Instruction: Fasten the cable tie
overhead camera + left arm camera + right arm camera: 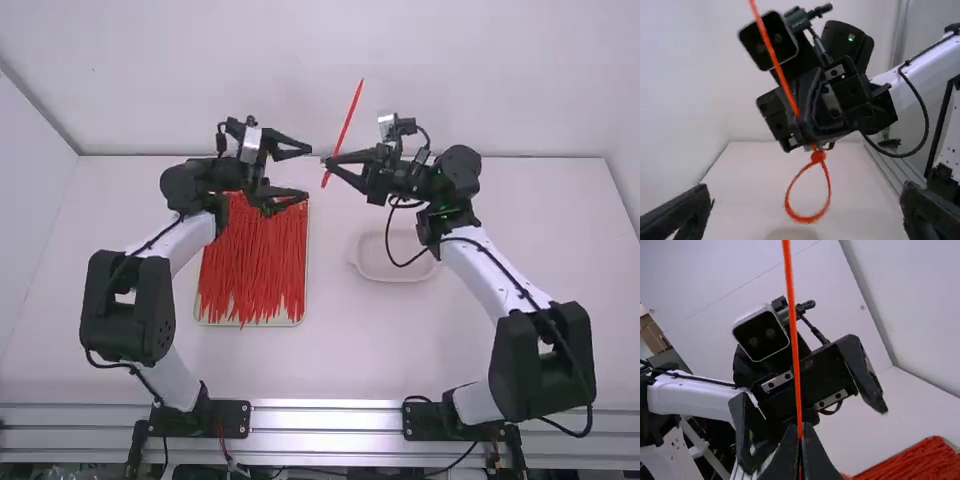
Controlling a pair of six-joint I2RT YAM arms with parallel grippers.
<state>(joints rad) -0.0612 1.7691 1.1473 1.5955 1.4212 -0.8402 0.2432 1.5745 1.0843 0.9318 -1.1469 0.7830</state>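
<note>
High view, from the left: a bed of spare ties (252, 260) lies on the counter (560, 220), close under the left arm, likely as stock for repeat picks. Above its far end the left hand (308, 175) hangs in the air with its fingers spread wide and nothing between them. It faces the cable tie (350, 110), I judge having just let go of it and about to draw back.

To its right, the right hand (336, 166) is clamped on the tie's strap. It holds the tie well above the counter, with the long tail slanting upward and a small closed loop (801, 218) dangling below its fingers. That pose leaves the loop in open view of the other arm. Further right, a white dish (372, 268) sits on the counter, probably for finished ties.

Where the head meets the strap is partly masked by the right hand's fingers, so I cannot tell how firmly the tail is locked. The tail's tip is cut off in both wrist views.
</note>
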